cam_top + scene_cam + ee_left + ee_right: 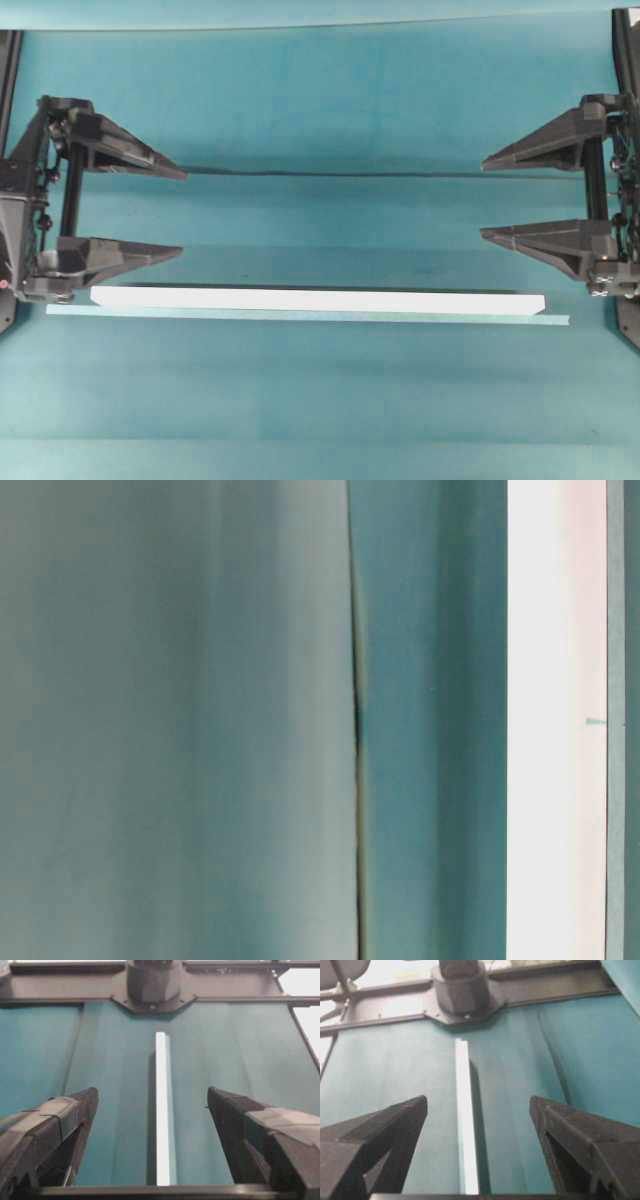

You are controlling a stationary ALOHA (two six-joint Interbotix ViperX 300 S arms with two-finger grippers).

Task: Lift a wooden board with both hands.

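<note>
White board (318, 299) is laid flat on teal cloth (330, 110), long axis running arm to arm. Both grippers, left (183, 212) and right (482, 198), are held wide open, empty, each lined up with the board.

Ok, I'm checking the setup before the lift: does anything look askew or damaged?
Nothing looks damaged. The wooden board lies flat and straight on the teal cloth. Its right end is cut square. One dark crease in the cloth runs between the open left gripper and right gripper.
</note>
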